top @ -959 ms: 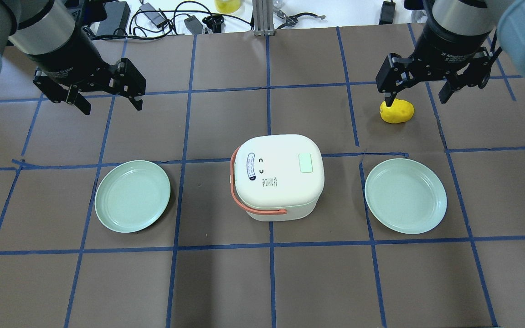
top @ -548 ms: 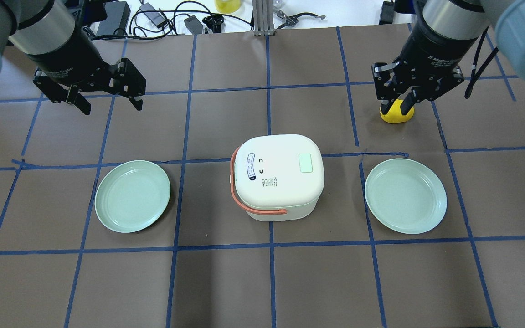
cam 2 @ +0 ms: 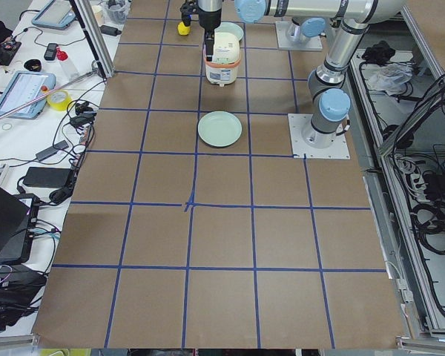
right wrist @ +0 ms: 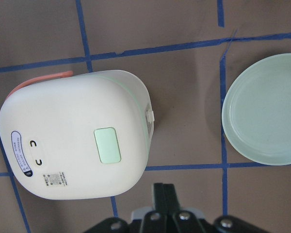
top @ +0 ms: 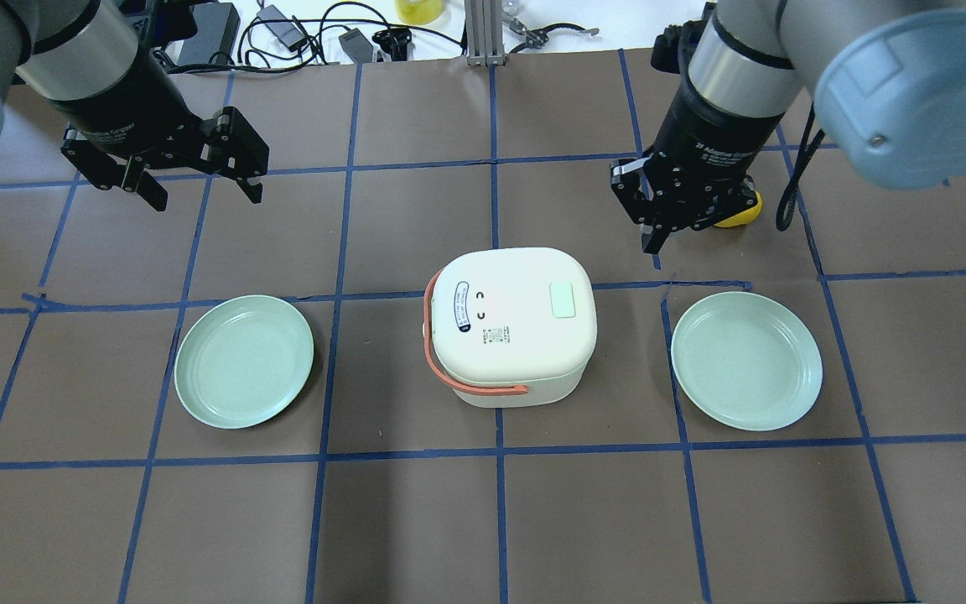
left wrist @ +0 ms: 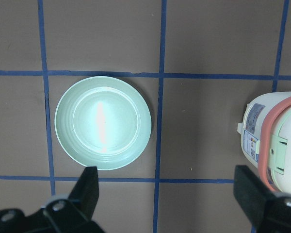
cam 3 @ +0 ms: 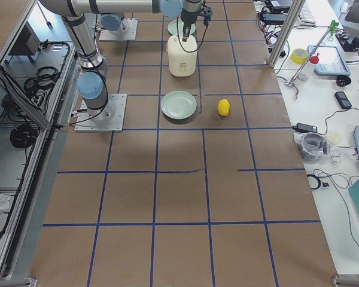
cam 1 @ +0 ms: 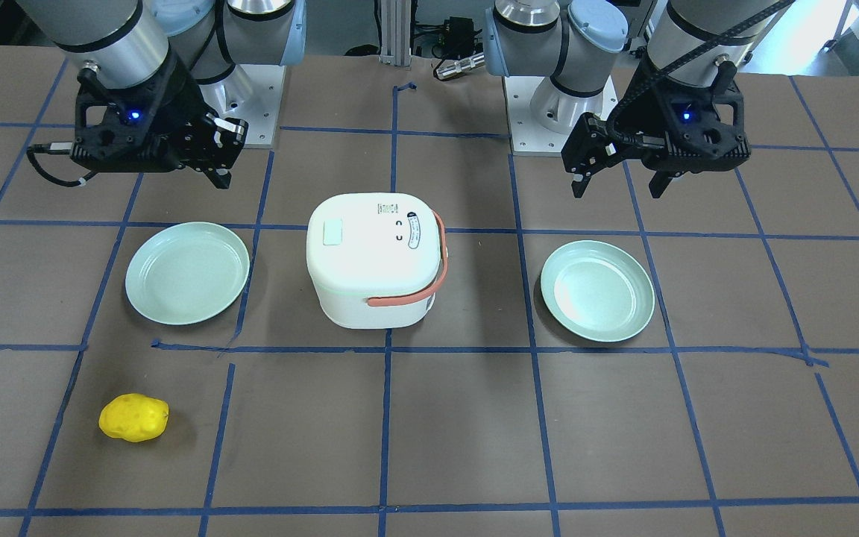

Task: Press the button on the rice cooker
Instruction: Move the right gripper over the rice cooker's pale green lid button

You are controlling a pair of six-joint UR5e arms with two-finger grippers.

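Observation:
The white rice cooker [top: 512, 323] with an orange handle stands mid-table, its pale green button [top: 563, 299] on the lid's right part. It also shows in the front view [cam 1: 373, 261] and the right wrist view [right wrist: 77, 150], with the button [right wrist: 107, 144] in plain sight. My right gripper [top: 652, 236] is shut and empty. It hangs above the table just beyond the cooker's far right corner, apart from it. My left gripper [top: 206, 195] is open and empty, far left, above the table behind the left plate.
Two pale green plates lie left [top: 244, 361] and right [top: 747, 361] of the cooker. A yellow potato-like object [cam 1: 133, 418] lies behind the right plate, partly hidden by my right wrist in the overhead view. Cables and tools lie beyond the table's far edge.
My right gripper has shut and moved left and nearer, from over the yellow object to the cooker's far right corner. The left arm has not moved.

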